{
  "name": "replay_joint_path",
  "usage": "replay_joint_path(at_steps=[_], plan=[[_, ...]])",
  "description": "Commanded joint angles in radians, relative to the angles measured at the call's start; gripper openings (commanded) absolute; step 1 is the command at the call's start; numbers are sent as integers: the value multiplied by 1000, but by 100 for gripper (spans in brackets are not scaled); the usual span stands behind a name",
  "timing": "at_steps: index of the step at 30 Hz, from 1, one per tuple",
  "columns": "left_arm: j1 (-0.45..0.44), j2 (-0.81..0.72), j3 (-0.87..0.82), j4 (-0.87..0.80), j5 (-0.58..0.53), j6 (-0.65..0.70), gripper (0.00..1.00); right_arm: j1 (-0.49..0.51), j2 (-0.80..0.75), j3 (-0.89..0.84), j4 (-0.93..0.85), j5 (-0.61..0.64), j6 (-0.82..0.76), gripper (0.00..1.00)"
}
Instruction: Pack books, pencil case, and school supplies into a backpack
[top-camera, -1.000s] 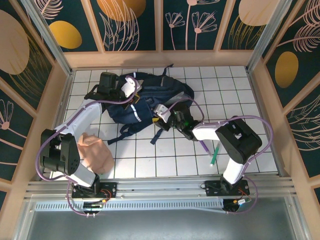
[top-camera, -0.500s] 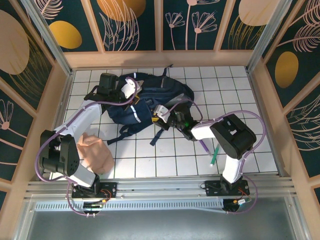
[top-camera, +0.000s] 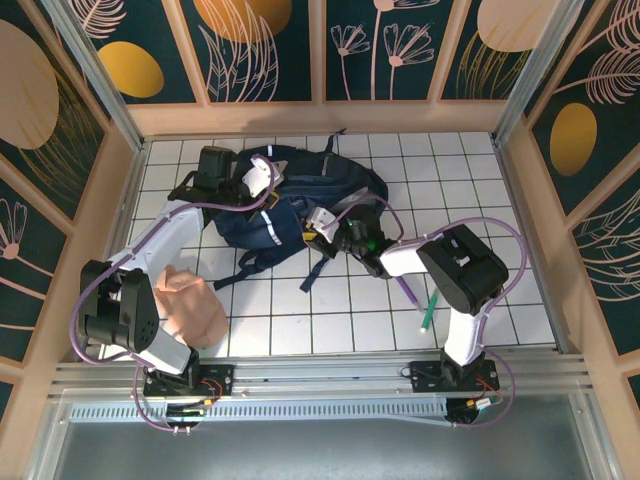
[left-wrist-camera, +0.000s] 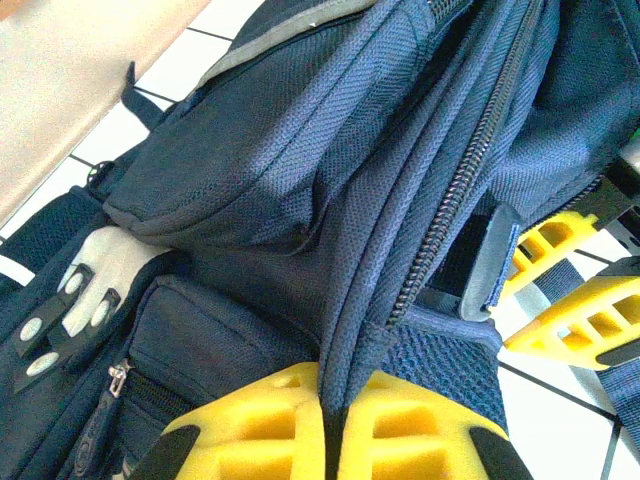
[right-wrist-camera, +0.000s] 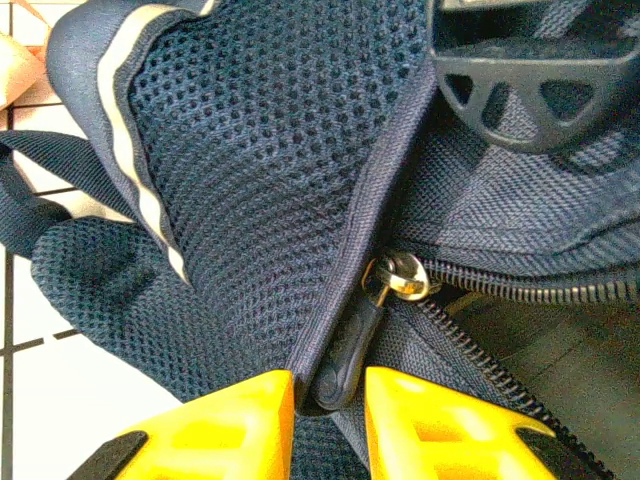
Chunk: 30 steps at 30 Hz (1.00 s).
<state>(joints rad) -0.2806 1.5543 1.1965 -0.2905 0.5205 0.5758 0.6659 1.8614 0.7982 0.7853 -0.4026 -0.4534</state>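
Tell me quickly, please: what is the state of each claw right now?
Left claw: closed, pinching a fabric fold of the backpack beside its zipper.
Right claw: part open around the black zipper pull of the backpack.

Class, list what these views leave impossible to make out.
Backpack contents: top view, fabric folds and both arms cover the opening.
Behind the zipper pull: right wrist view, interior too dark.
Purple pen: top view, upper end under the right arm.
Left hand: left wrist view, fingers cut off by bottom edge.
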Motion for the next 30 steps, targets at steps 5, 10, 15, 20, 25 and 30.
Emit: replay_joint_path(at_steps=[5, 10, 15, 20, 25, 30], plan=[[0, -56, 2, 91, 109, 13, 0, 31, 51, 1, 145, 219, 58, 11], [1, -56, -13, 90, 79, 39, 0, 35, 25, -24, 175, 212, 79, 0], [3, -54, -30, 83, 19, 86, 0, 37, -46, -66, 146, 267, 88, 0], [11, -58, -56, 89, 16, 134, 0, 34, -105, -125, 142, 366, 151, 0], [14, -58, -72, 106, 36, 129, 0, 37, -120, -168, 143, 315, 151, 0], [14, -55, -61, 100, 103, 88, 0, 103, -90, -98, 27, 272, 3, 18]])
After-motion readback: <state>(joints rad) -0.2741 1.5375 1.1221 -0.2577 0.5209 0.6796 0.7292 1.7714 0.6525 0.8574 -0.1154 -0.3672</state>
